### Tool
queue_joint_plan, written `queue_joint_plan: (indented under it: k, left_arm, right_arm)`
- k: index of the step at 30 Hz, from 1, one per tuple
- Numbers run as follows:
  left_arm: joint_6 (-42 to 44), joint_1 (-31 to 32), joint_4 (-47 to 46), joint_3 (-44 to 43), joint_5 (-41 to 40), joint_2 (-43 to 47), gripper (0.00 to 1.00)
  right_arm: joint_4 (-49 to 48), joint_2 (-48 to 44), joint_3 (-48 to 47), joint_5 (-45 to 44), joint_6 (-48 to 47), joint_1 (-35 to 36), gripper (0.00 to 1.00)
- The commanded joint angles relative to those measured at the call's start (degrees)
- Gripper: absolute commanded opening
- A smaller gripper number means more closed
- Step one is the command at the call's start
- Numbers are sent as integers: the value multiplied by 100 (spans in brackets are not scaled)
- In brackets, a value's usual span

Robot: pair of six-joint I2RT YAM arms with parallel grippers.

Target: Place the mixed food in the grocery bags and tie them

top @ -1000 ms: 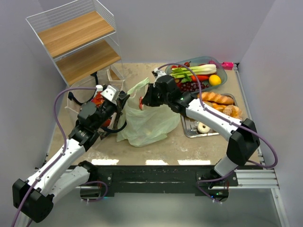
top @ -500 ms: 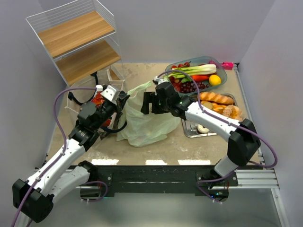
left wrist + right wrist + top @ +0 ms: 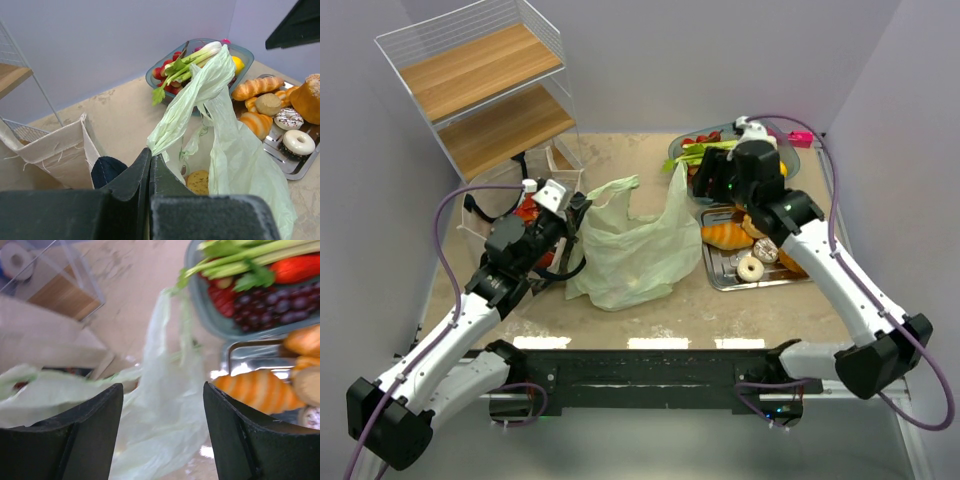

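A: Why is the left gripper (image 3: 150, 159) clamped on the pale-green bag (image 3: 630, 255)?

B: It pinches one handle (image 3: 185, 100) and lifts it. I'd judge that props the mouth up for loading. The bag lies on the table (image 3: 660, 315) between the arms, right beside the canvas tote (image 3: 55, 150).

A: Anything inside?

B: A round yellowish piece (image 3: 198, 181) shows. The view is too partial to say which food it is.

A: And the right gripper (image 3: 162, 405)?

B: Its jaws are wide with nothing between them. It hangs just beyond the bag, above the edge of the metal tray (image 3: 720, 278), probably lined up for a pick. Croissants (image 3: 255, 390) and doughnuts (image 3: 751, 268) lie there. Farther back, the bowl (image 3: 792, 152) holds leek (image 3: 192, 60), grapes (image 3: 295, 305) and a lemon (image 3: 238, 64).

A: So tying comes later.

B: I'd say so, with plenty of food not yet bagged.
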State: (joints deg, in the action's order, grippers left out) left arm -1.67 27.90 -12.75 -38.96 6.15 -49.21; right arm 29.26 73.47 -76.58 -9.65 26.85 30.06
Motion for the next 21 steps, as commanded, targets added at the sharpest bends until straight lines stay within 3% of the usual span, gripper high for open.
queue_joint_plan:
  k: [1,6,10,16,21]
  left_arm:
    - [114,31,-201,-24,-44,-45,0]
    - [141,31,-184,-24,-44,-71,0]
    - [141,31,-192,-24,-88,-80,0]
    - [132,31,-184,-41,-70,-141,0]
    - [132,31,-201,-50,-35,-168,0]
  right_arm:
    - [203,796,-462,-63,-584,-693,67]
    - [107,1906,-929,-107,-786,-1589,57]
    - [-34,2785,-1561,-46,-1154,-1899,56]
    - [124,4007,-2423,-327,-1568,-2004,61]
    - [168,4587,-2906,-292,-1771,-2101,78]
